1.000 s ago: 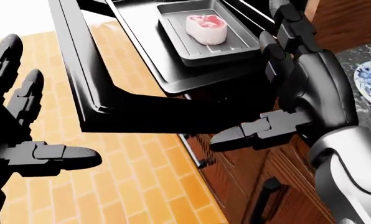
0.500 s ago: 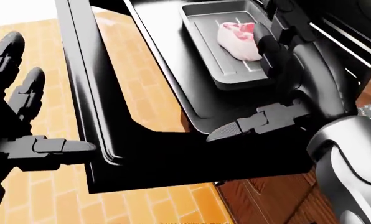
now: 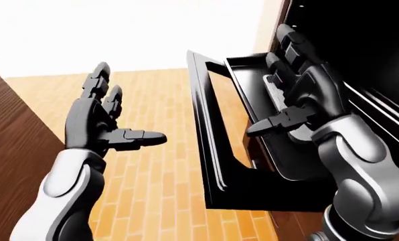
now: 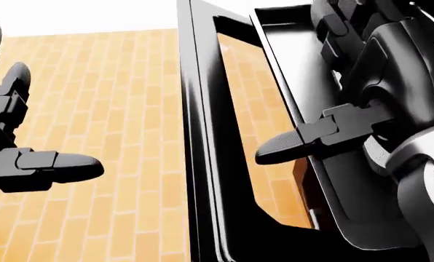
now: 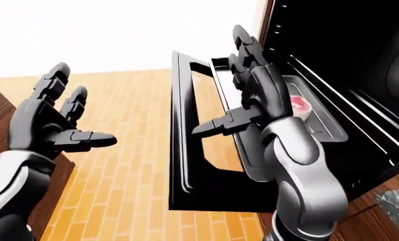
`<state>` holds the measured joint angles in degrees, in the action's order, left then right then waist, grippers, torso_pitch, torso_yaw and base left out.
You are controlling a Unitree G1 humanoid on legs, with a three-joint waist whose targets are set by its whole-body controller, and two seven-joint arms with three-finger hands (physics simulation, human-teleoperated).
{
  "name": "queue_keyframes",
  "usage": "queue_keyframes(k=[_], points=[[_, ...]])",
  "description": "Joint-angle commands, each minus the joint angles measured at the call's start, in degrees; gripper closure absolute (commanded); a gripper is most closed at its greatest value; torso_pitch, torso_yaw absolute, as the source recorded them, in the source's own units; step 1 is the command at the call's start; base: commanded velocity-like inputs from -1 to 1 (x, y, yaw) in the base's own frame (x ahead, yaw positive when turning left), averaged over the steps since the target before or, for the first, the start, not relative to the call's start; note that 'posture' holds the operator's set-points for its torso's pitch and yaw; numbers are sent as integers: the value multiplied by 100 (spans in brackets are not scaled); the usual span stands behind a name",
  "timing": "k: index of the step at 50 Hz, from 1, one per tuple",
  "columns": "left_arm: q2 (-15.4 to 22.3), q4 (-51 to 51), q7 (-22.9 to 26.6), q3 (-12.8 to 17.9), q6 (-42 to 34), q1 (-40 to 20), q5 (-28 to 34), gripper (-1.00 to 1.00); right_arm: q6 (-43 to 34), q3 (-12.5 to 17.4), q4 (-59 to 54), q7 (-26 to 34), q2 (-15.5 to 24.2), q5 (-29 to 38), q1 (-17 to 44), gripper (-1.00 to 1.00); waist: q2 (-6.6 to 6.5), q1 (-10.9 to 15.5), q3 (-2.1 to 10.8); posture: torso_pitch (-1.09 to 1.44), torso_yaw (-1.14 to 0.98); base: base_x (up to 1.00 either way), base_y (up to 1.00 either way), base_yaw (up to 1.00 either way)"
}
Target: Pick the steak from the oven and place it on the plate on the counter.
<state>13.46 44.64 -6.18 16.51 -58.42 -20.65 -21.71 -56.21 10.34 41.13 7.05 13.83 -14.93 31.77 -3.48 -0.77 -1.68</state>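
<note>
The steak [image 5: 300,106] lies on a grey baking tray [image 5: 323,119] inside the open oven [image 5: 360,75], visible only in the right-eye view. Just a small pink and white patch shows, at about 3 o'clock from the right hand [image 5: 253,95], so its long axis and the way it points cannot be made out; the hand and forearm cover most of it. The tray's long side runs from 11 o'clock to 5 o'clock in that view.

The right hand is held over the pulled-out rack, fingers [image 5: 243,42] straight and spread toward 12 o'clock, thumb [image 5: 213,126] stuck out toward 8 o'clock. It grips nothing, and the steak sits just beside the palm, apart from the fingertips. In the head view and left-eye view the right hand hides the steak entirely.

The left hand [image 3: 96,118] hangs over the brick-patterned floor [image 3: 152,170], well apart from the oven door [image 3: 213,145], fingers extended and parted, thumb pointing toward 3 o'clock, empty. A speckled counter corner [image 5: 397,211] is cut off at 5 o'clock in the right-eye view.
</note>
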Motion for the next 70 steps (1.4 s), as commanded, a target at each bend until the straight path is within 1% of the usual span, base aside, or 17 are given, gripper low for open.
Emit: queue_keyframes(k=[1,6,11,12,14,25,28,29,32,38,42,54,58,65,67,68,70], points=[[47,279,-5,25,231,-177,-66,-100,142,95,213,-61,78,-70,202,-100,-43,-9,157,0,0,0,-50,0],[72,280,-22,36,213,-203,-98,-100,173,81,205,-103,100,-137,210,-100,80,-20,71,0,0,0,-48,0],[108,333,-56,101,157,-212,-176,-100,240,63,204,-140,103,-179,185,-100,740,93,156,0,0,0,-14,0],[118,321,-47,119,179,-200,-190,-100,195,76,232,-145,106,-213,197,-100,660,65,-25,0,0,0,0,0],[148,350,-65,174,128,-228,-250,-100,107,86,274,-181,105,-273,242,-100,719,57,115,0,0,-28,0,0],[190,312,-128,155,180,-217,-328,-100,120,83,214,-257,140,-344,247,-100,406,135,208,0,0,-40,-2,0],[186,271,-139,114,215,-222,-308,-100,175,66,146,-244,146,-312,216,-100,-312,154,19,0,0,-52,-65,0],[188,235,-128,95,254,-217,-289,-100,133,74,177,-256,146,-322,225,-100,-303,179,16,0,0,-52,-77,0],[177,176,-103,53,312,-209,-240,-100,213,30,111,-240,147,-263,196,-100,-121,232,208,0,0,-52,-78,0],[140,89,-60,-16,400,-199,-139,-100,322,10,17,-216,123,-166,199,-100,32,268,70,0,0,-29,-73,0],[112,93,-12,-4,444,-138,-98,-100,399,-40,-21,-198,99,-79,176,-100,989,235,38,0,0,-1,-27,0],[89,12,80,14,555,-86,-28,-100,427,-172,-172,-189,-49,152,252,-100,208,149,-288,0,0,14,-12,0],[88,1,95,27,566,-82,-22,-100,462,-183,-333,-197,-148,180,267,-100,-359,25,-267,0,0,53,-19,-14],[89,21,78,42,510,-130,-36,-100,500,-343,-453,-205,-80,325,327,-100,192,169,-28,0,0,0,0,-86],[96,-23,100,45,578,-98,-29,-100,491,-380,-515,-207,-148,438,397,-100,554,229,132,0,0,0,0,0],[101,-23,106,75,579,-89,-47,-100,492,-375,-567,-209,-171,491,418,-100,439,232,235,0,0,29,0,0],[104,-24,104,69,590,-81,-51,-100,470,-382,-590,-224,-211,540,468,-100,515,126,-239,0,0,63,0,0]])
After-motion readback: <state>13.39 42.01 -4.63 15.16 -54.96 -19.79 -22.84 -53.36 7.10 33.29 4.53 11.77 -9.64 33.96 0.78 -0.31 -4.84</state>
